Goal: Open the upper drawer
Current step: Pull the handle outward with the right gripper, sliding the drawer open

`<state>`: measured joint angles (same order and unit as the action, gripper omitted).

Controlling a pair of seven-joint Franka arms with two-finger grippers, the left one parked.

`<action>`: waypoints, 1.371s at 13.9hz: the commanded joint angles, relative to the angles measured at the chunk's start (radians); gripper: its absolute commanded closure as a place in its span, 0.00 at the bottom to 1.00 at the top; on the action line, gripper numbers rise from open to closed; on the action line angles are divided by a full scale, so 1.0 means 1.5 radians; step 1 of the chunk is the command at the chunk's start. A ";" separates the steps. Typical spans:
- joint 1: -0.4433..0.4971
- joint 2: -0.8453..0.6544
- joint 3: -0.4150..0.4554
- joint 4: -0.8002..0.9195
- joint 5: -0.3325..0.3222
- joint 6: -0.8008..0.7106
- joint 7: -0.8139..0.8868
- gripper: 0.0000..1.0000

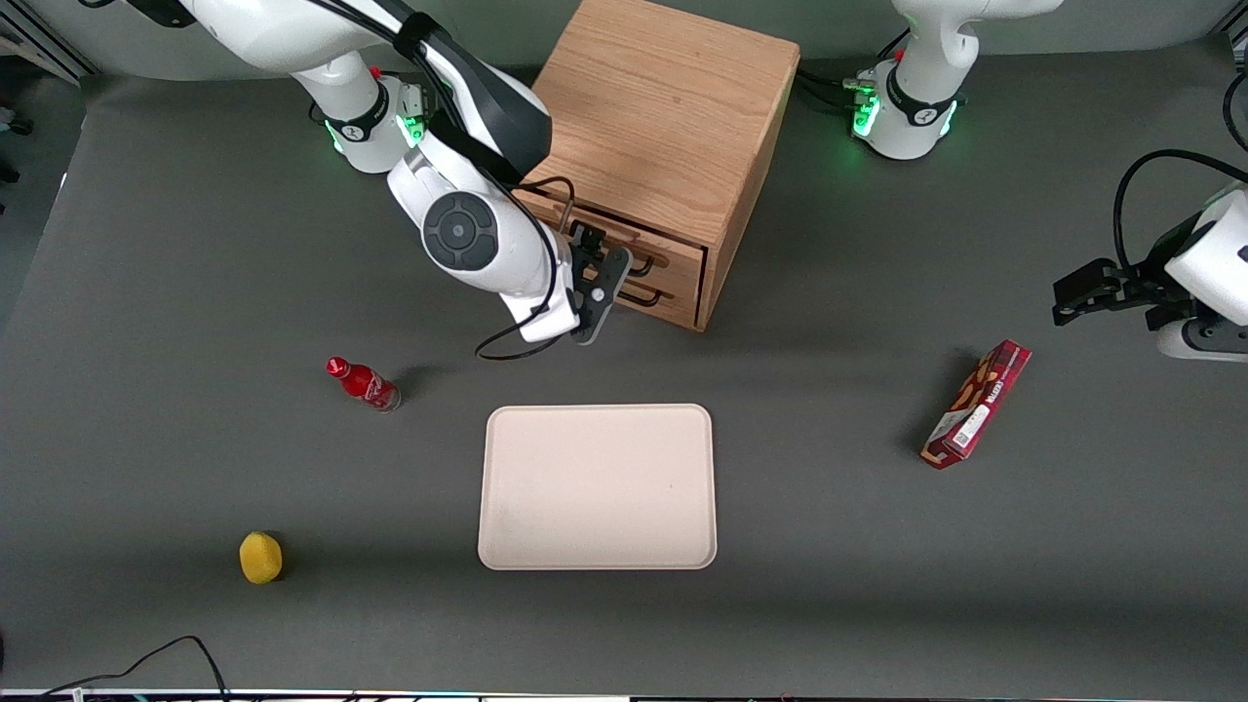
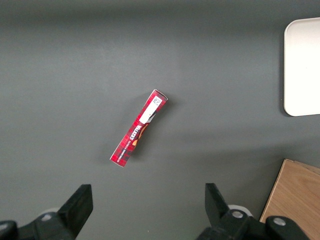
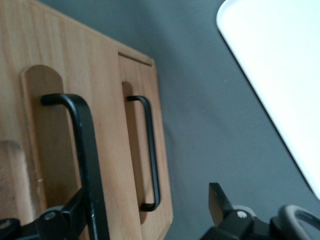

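Grey tabletop, tool (image 1: 592,255) fingers apart at upper drawer (image 1: 624,246) handle, drawer partly hidden by arm

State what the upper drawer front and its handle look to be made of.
Upper drawer: light oak-like wood with visible grain, matte. Its handle: probably black-painted metal, a smooth bent bar with slight sheen. The hand is open in front of the cabinet, one finger beside that bar.
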<state>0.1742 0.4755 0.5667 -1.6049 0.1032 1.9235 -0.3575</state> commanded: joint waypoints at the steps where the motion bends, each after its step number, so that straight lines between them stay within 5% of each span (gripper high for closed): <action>1: -0.009 0.049 -0.007 0.074 -0.028 -0.007 -0.005 0.00; 19: -0.012 0.219 -0.167 0.428 -0.041 -0.121 -0.168 0.00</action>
<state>0.1437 0.7614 0.3290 -1.0589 0.0595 1.7729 -0.5853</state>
